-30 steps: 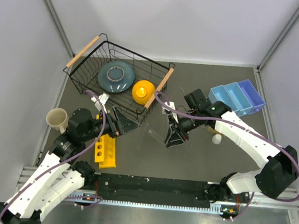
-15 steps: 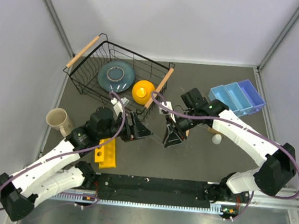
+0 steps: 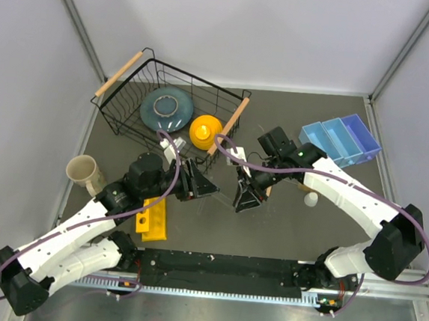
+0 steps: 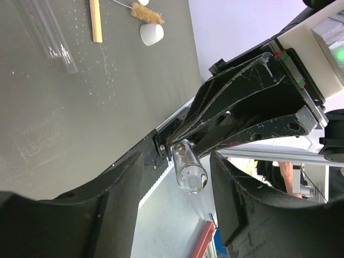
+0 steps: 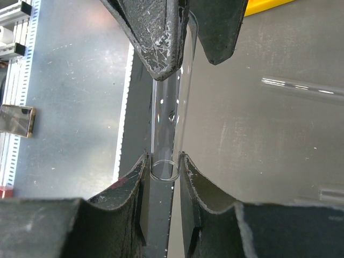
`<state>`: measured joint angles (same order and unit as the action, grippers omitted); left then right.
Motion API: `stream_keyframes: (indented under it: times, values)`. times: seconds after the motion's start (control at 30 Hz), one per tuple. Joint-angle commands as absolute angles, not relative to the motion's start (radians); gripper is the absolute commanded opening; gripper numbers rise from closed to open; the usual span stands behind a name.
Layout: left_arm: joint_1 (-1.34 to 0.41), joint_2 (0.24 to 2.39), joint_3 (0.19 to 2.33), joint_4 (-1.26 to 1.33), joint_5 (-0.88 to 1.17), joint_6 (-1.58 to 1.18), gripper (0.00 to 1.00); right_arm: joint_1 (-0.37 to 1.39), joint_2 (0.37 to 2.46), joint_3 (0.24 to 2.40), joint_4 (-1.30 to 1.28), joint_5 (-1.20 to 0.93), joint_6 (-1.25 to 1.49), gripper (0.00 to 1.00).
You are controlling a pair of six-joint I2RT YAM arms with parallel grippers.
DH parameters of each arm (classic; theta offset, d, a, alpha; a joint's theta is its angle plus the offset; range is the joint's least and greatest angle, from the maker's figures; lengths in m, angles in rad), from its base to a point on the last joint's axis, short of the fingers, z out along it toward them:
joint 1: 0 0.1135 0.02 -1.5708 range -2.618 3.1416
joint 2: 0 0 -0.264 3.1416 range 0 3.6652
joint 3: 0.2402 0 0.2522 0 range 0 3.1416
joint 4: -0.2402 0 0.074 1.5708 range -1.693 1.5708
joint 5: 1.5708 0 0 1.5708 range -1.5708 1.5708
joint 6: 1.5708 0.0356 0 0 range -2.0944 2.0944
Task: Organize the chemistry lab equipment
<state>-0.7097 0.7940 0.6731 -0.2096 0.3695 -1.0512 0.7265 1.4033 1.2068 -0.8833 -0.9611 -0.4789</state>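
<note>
dark table, black wire basket back left, yellow rack by l arm. r gripper clamped on one end of a clear glass tube, mid-table, off the surface. l gripper jaws apart, straddling the tube's other end w/ gaps both sides. lying on table: second tube, wooden stick, brush, white piece.

Three blue bins; at least two tubes; one each: basket, plate, dome, cup, rack, stick, brush.
</note>
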Motion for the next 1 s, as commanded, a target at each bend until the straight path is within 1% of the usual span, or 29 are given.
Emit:
stream_keyframes:
  times: [0.0,0.07,0.1,0.17,0.2,0.27,0.3,0.4,0.43,0.57,0.63,0.67,0.7,0.73,0.77,0.8,0.87,0.9,0.97]
  values:
    - [-0.718,0.778,0.678,-0.123,0.383,-1.074,0.55,0.746,1.413,1.246,-0.877,-0.969,-0.505,0.15]
    - [-0.721,0.778,0.680,-0.117,0.387,-1.077,0.51,0.746,1.414,1.246,-0.876,-0.969,-0.505,0.15]
    - [-0.721,0.776,0.678,-0.114,0.387,-1.078,0.47,0.746,1.413,1.246,-0.876,-0.969,-0.505,0.15]
    - [-0.722,0.778,0.680,-0.107,0.390,-1.081,0.42,0.750,1.417,1.247,-0.877,-0.965,-0.505,0.15]
    - [-0.724,0.779,0.680,-0.106,0.393,-1.081,0.37,0.752,1.419,1.247,-0.877,-0.963,-0.505,0.15]
    - [-0.726,0.782,0.678,-0.101,0.402,-1.081,0.32,0.755,1.424,1.247,-0.877,-0.962,-0.505,0.15]
    - [-0.727,0.782,0.680,-0.100,0.405,-1.081,0.27,0.753,1.424,1.249,-0.877,-0.960,-0.505,0.15]
    - [-0.729,0.776,0.669,-0.100,0.407,-1.081,0.18,0.758,1.427,1.244,-0.876,-0.956,-0.508,0.15]
    - [-0.730,0.766,0.666,-0.100,0.407,-1.081,0.14,0.758,1.427,1.244,-0.877,-0.956,-0.506,0.15]
    - [-0.730,0.733,0.647,-0.132,0.388,-1.069,0.07,0.758,1.422,1.239,-0.877,-0.951,-0.508,0.16]
    - [-0.730,0.715,0.652,-0.169,0.367,-1.037,0.06,0.759,1.424,1.239,-0.877,-0.950,-0.508,0.18]
    - [-0.730,0.710,0.663,-0.226,0.335,-1.022,0.06,0.759,1.424,1.239,-0.880,-0.950,-0.508,0.23]
    - [-0.730,0.698,0.672,-0.260,0.316,-0.987,0.06,0.758,1.424,1.239,-0.879,-0.946,-0.508,0.32]
    - [-0.730,0.693,0.683,-0.306,0.290,-0.965,0.05,0.759,1.422,1.239,-0.879,-0.942,-0.506,0.43]
    - [-0.729,0.689,0.707,-0.346,0.234,-0.947,0.05,0.759,1.420,1.239,-0.884,-0.937,-0.508,0.68]
    - [-0.729,0.683,0.721,-0.438,0.203,-0.905,0.05,0.759,1.417,1.241,-0.884,-0.930,-0.509,0.98]
    - [-0.724,0.675,0.765,-0.521,0.129,-0.862,0.04,0.758,1.411,1.239,-0.888,-0.901,-0.514,0.99]
    - [-0.719,0.675,0.785,-0.628,0.065,-0.818,0.04,0.759,1.407,1.239,-0.890,-0.887,-0.517,0.99]
    - [-0.698,0.684,0.839,-0.719,0.011,-0.776,0.04,0.759,1.399,1.236,-0.893,-0.839,-0.522,0.99]
